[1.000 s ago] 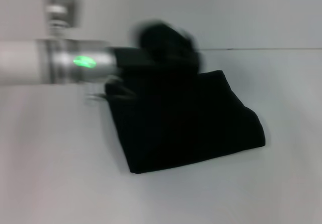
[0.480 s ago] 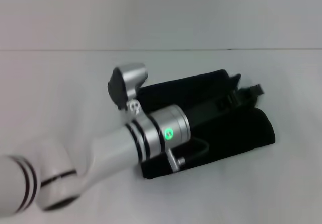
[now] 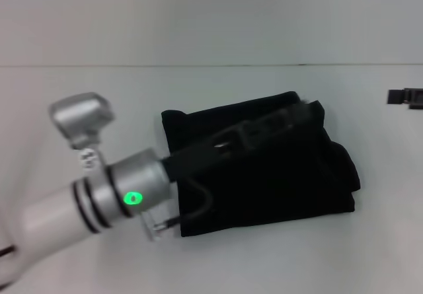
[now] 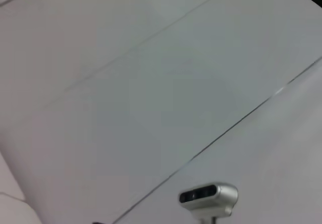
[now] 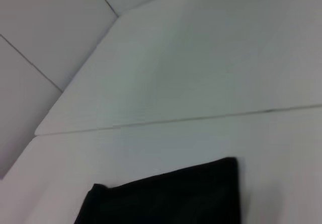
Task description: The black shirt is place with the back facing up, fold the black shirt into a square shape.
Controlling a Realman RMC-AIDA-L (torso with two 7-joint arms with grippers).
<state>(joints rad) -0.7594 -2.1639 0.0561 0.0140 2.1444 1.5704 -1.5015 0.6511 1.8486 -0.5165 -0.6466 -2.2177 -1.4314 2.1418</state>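
Observation:
The black shirt lies folded into a rough square in the middle of the white table. My left arm reaches over it from the lower left. The left gripper is black against the black cloth near the shirt's far right corner, and I cannot tell whether it touches the cloth. A small part of my right gripper shows at the right edge of the head view, clear of the shirt. The right wrist view shows one edge of the shirt on the table.
A seam line crosses the table behind the shirt. The left wrist view points away from the table and shows white panels and a small silver camera.
My left arm swung from the far left down across the shirt, then drew back toward the lower left. The shirt now lies flatter and squarer. The right gripper has come into view at the right edge.

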